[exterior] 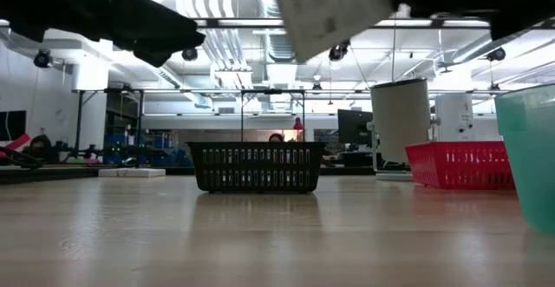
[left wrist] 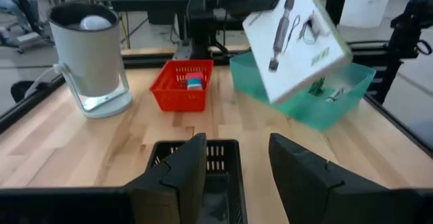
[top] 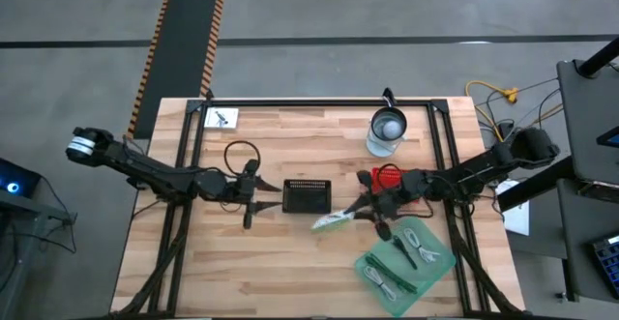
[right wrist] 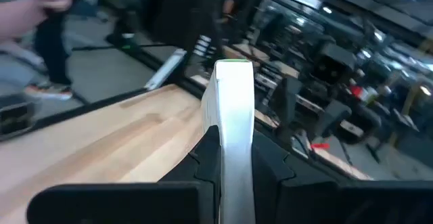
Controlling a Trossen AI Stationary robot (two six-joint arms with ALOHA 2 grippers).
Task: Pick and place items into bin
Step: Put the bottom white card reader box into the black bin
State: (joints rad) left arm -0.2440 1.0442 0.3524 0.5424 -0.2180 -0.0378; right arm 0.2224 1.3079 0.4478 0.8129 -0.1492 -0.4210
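A black mesh bin (top: 308,196) stands on the middle of the wooden table. My right gripper (top: 360,210) hovers just right of the bin, shut on a white printed card with a green edge (top: 331,221), which also shows in the left wrist view (left wrist: 294,38). My left gripper (top: 263,200) is just left of the bin, pointing level at it. It is open with nothing between its fingers (left wrist: 183,176), and the bin's rim (left wrist: 216,149) shows beyond them. A green tray (top: 406,260) at the near right holds coiled white cables (top: 426,247) and dark sticks. My right gripper pinches the white card between its two fingers at the card's near end (right wrist: 233,149), one finger on each flat face. The fingers come level from the table's right side. The card is lifted clear of the table and sticks out toward the bin, tilted.
A red basket (top: 387,177) sits behind my right gripper, and a white cylindrical appliance (top: 389,131) stands farther back. A white card (top: 221,118) lies at the far left. Bare wood lies along the near edge left of the tray.
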